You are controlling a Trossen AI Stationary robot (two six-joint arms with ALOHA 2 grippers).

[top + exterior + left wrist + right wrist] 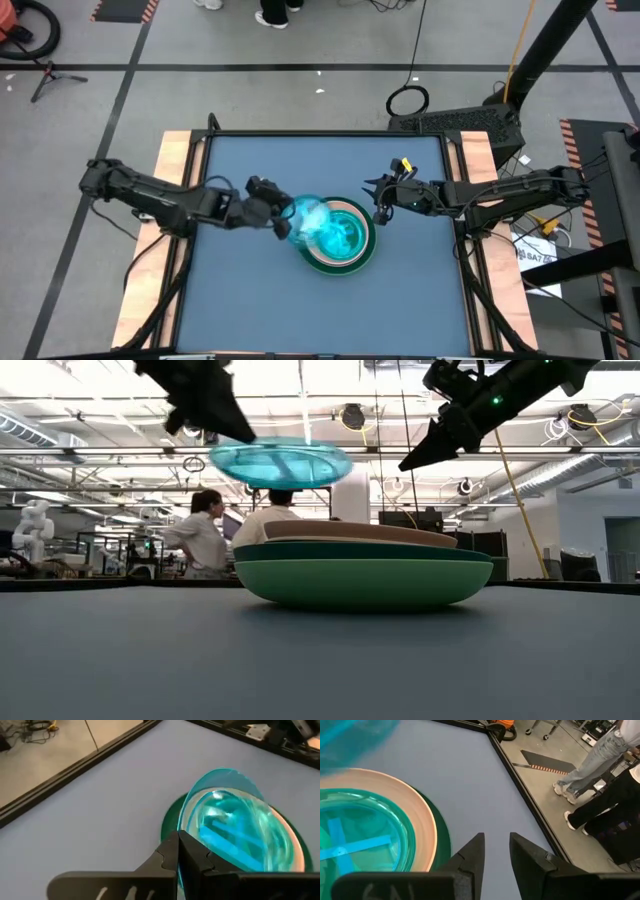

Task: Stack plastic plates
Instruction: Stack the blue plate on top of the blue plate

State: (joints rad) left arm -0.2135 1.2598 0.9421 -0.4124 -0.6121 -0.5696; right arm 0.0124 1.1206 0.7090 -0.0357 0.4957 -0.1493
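While people stand beyond blue table | left hand grips cyan plate | right hand parted, empty

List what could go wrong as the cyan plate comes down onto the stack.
1. The left gripper pinches the cyan plate only at its rim, above the stack; it could tilt or slip.
2. In the high view the plate hangs off-centre toward the left, so released now it might land askew or slide off.
3. The right gripper hovers open close by; a collision seems possible.
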